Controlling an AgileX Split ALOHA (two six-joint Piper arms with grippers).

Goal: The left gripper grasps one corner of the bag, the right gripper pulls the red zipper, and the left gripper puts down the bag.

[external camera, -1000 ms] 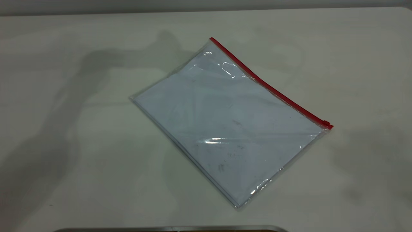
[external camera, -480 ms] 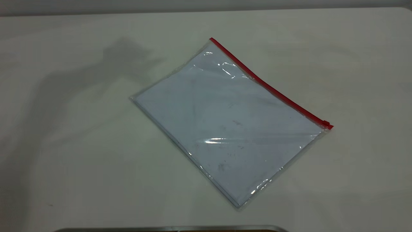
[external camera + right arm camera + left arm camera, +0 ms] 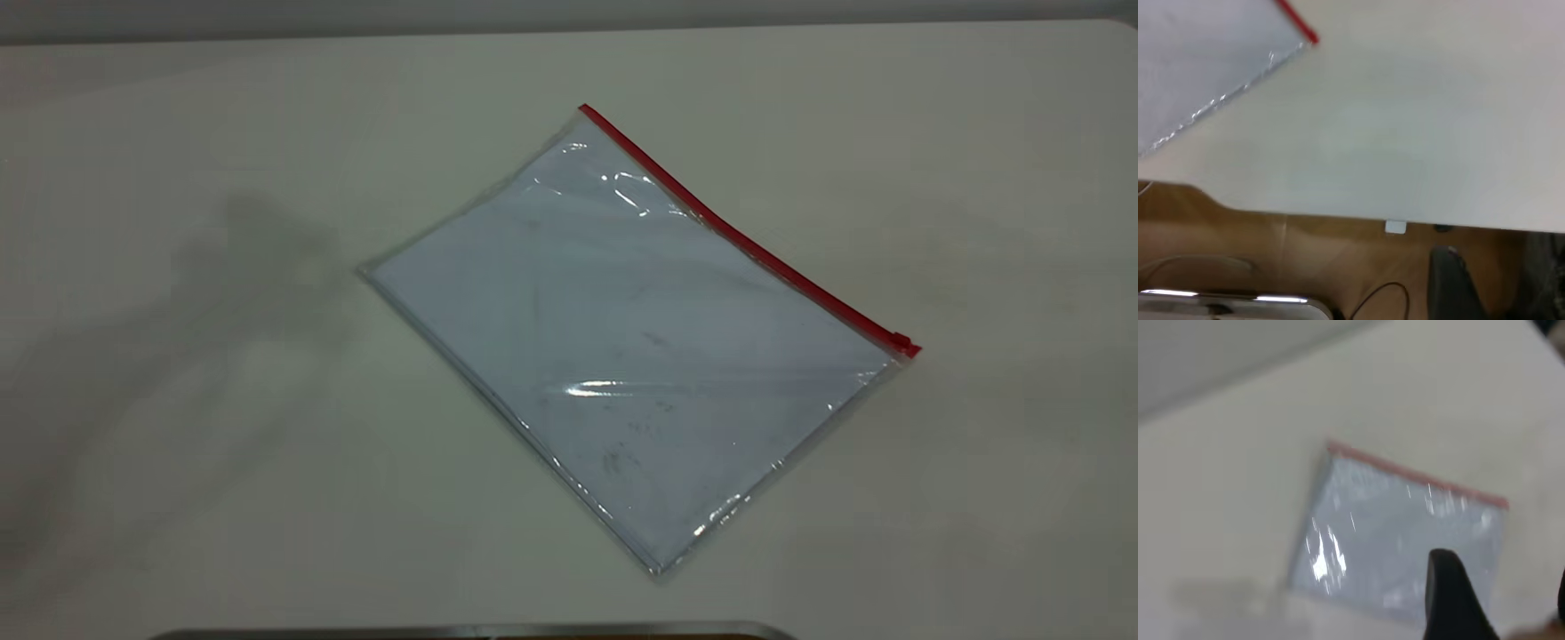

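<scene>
Bag flat on table, both end effectors clear of it

The bag (image 3: 627, 342) lies untouched, red zipper (image 3: 747, 242) along its far-right edge; left end effector (image 3: 1501, 600) open and empty, right end effector's (image 3: 1457, 283) opening unclear.

Neither arm is appearing in the exterior view. In the left wrist view, the black chunky left gripper (image 3: 1501, 600) is being cut off by the frame edge, and the clear plastic bag (image 3: 1398, 547) is blurring, its red zipper strip (image 3: 1415, 475) smeared pale. In the right wrist view, only one dark finger (image 3: 1455, 283) is showing, so that gripper's opening cannot be judged.
</scene>
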